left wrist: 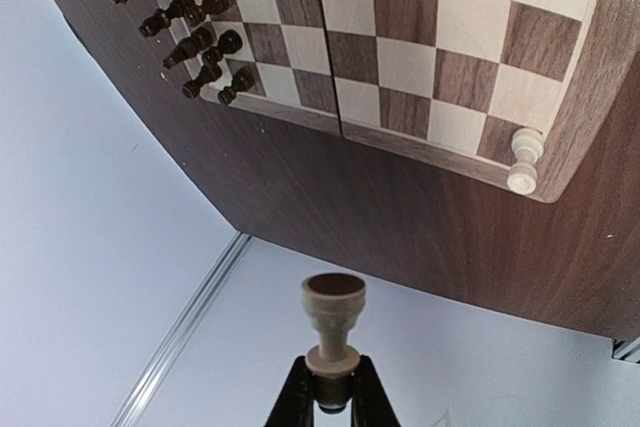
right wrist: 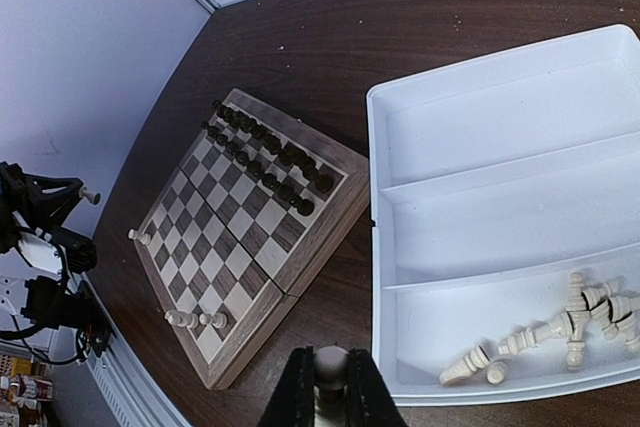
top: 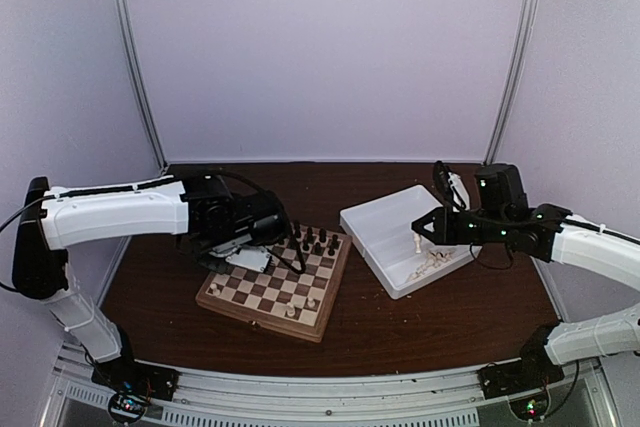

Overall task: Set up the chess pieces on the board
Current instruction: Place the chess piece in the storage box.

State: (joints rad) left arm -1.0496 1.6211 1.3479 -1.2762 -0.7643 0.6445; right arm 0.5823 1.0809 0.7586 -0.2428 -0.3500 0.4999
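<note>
Brown table (top: 450, 327) — checkered wooden board (top: 262, 294) at nine o'clock of white plastic tray (top: 385, 222); left gripper (left wrist: 330, 394), right gripper (right wrist: 330, 389) each pinch a cream chess piece (left wrist: 333, 312).

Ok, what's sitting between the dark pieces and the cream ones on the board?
Nothing. Only bare checkered squares of the board separate the dark pieces at its far end from the cream pieces along its near edge. The right wrist view shows it best.

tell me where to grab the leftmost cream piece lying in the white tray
Probably its slim middle, from straight above, jaws across its length. The leftmost cream piece lies flat on the tray floor, slightly apart from the tangled pile, so its long sides look free.
</note>
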